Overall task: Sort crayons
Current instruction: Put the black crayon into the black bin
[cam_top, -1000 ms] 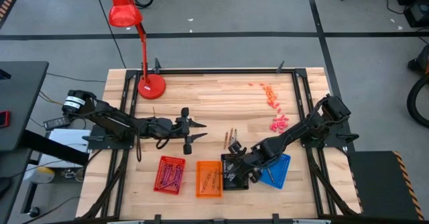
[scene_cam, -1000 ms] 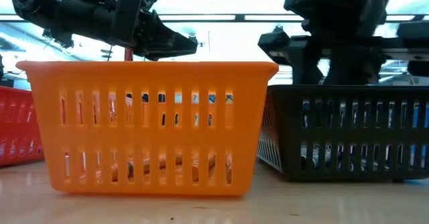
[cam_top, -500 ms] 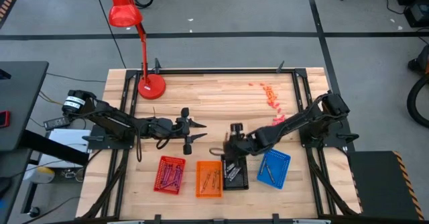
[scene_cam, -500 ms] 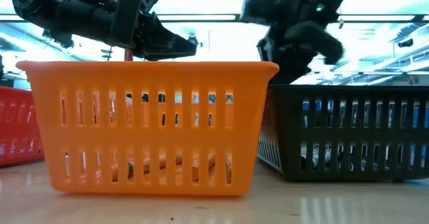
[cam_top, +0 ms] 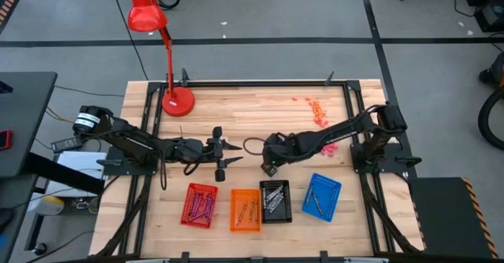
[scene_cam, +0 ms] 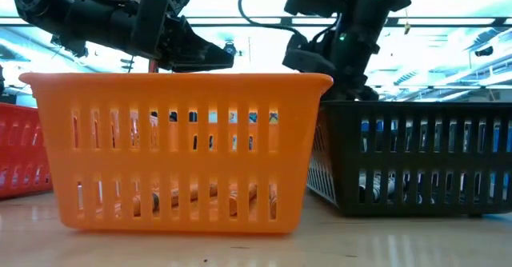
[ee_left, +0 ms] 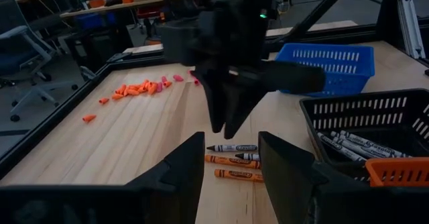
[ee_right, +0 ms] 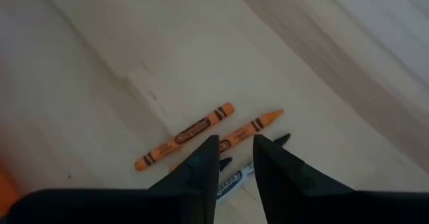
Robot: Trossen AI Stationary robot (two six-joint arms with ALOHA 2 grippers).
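Crayons (ee_left: 231,147) lie loose on the tabletop (cam_top: 260,121) near its middle, two orange and two grey-white, just beyond the black tray (cam_top: 276,201). Your right pincer (ee_right: 234,158) hangs directly over them, its fingers (ee_right: 202,167) parted a narrow gap and holding nothing. Your left pincer (cam_top: 228,154) waits toward the left edge, partly open and empty. More crayons sit sorted in the red tray (cam_top: 199,205), orange tray (cam_top: 246,209), black tray and blue tray (cam_top: 321,197) along the front edge.
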